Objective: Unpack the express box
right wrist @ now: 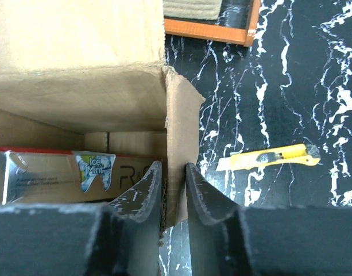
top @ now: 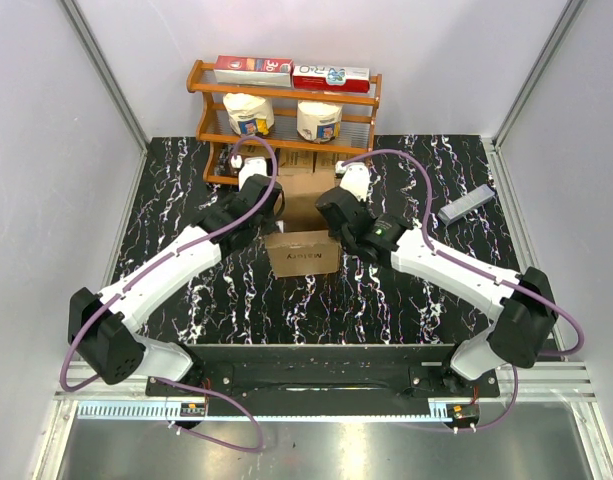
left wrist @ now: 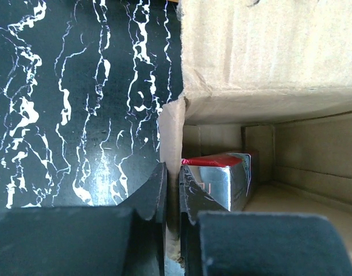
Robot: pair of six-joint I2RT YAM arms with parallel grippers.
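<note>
**A:** Entry: where does the express box (top: 304, 250) sit?

**B:** Middle of the marbled table (top: 166, 230), just near of the wooden rack (top: 286, 95), top open, flaps spread. The lettered flap lies toward the arms.

**A:** Grippers?

**B:** The left gripper (left wrist: 171, 178) is clamped on the box's left wall, one finger outside and one inside. The right gripper (right wrist: 174, 172) straddles the right wall with the cardboard between narrowly parted fingers. I cannot tell whether it is pinching or only flanking.

**A:** Contents?

**B:** A red-and-silver toothpaste carton (right wrist: 78, 172) lies on the box floor, untouched. A yellow utility knife (right wrist: 267, 156) lies on the table to the right, well apart.

**A:** Step in hand?

**B:** My reading is that the box is open and steadied, but emptying has not begun.

**A:** Next move?

**B:** One arm should let go of its wall, lift clear of the rim, then go down inside for the carton while the other arm keeps the box from sliding.
</note>
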